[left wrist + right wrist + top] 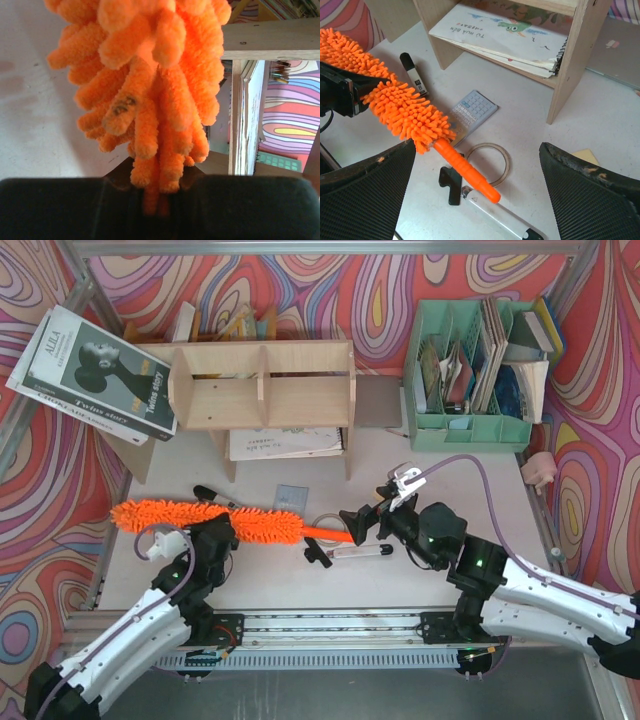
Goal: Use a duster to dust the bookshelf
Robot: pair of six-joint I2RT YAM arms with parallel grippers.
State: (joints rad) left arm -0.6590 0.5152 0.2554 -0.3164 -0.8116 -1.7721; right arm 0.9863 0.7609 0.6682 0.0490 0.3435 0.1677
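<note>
The orange fluffy duster [200,518] lies level just over the table in front of the bookshelf [265,385], its slim handle [328,533] pointing right. My left gripper [222,532] is shut on the fluffy head near its middle; in the left wrist view the strands [150,90] bulge out of the shut left gripper [155,200]. My right gripper [368,512] stands open at the handle's free end. In the right wrist view the handle [467,170] reaches between the wide-apart fingers [370,190] without touching them. The plywood bookshelf [575,60] stands beyond.
A silver-black pen-like tool [490,210] and a clear ring [487,162] lie under the handle, with a small calculator [472,110] and a black marker [413,74] nearby. A booklet [285,443] lies on the shelf's lower board. A mint-green file organiser [470,370] stands back right, a magazine [95,370] back left.
</note>
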